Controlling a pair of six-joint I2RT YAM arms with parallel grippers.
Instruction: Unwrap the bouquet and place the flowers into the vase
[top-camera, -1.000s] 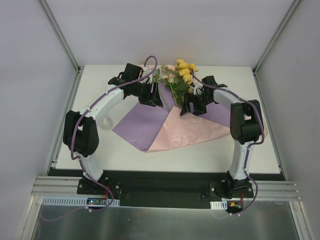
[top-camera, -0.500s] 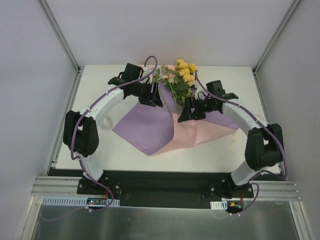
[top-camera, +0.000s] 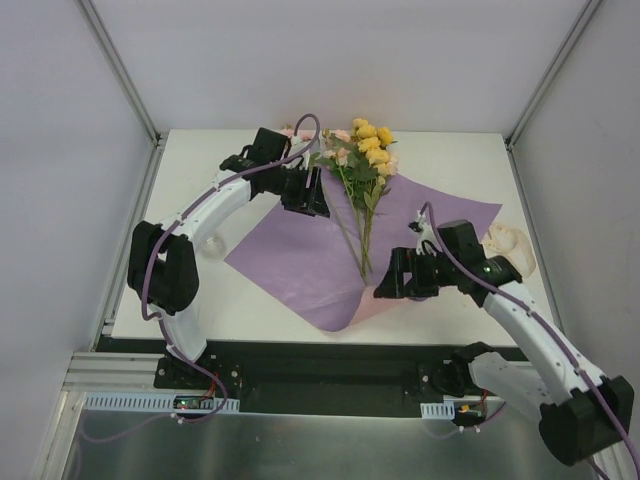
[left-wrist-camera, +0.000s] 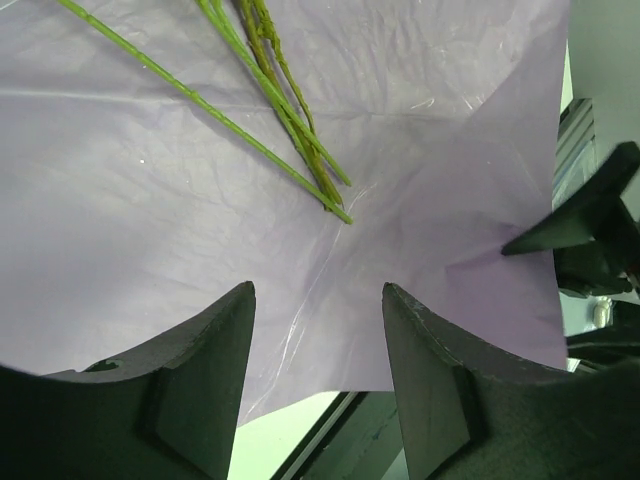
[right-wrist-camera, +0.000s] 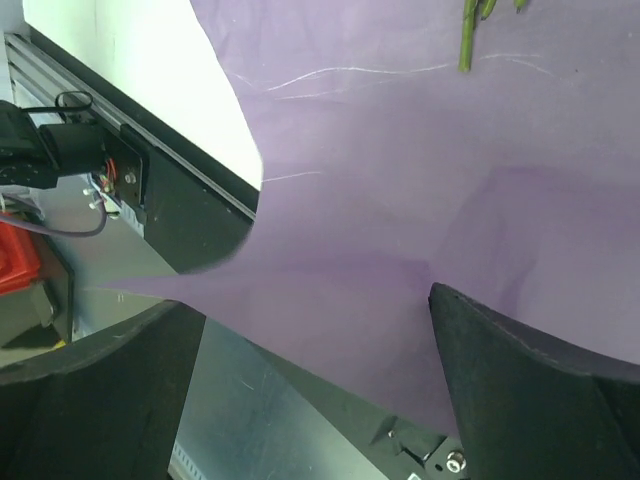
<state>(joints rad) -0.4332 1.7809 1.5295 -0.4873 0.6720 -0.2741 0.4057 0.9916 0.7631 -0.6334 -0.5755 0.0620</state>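
The bouquet is unwrapped. Its purple paper lies spread on the table, with the flowers on top, yellow and pink heads at the far side and green stems running toward me. My left gripper hovers open over the paper just left of the stems, with nothing between its fingers. My right gripper stands wide open low over the paper's near corner, below the stem ends. The clear vase barely shows beside the left arm.
A cream ribbon lies at the right of the paper, by the right arm. The paper's near corner shows a pink underside and reaches close to the table's front edge. White walls enclose the table.
My right arm has swung back toward the near edge, and the pink folded flap has opened out purple side up. The stems now lie bare. The left arm has hardly moved.
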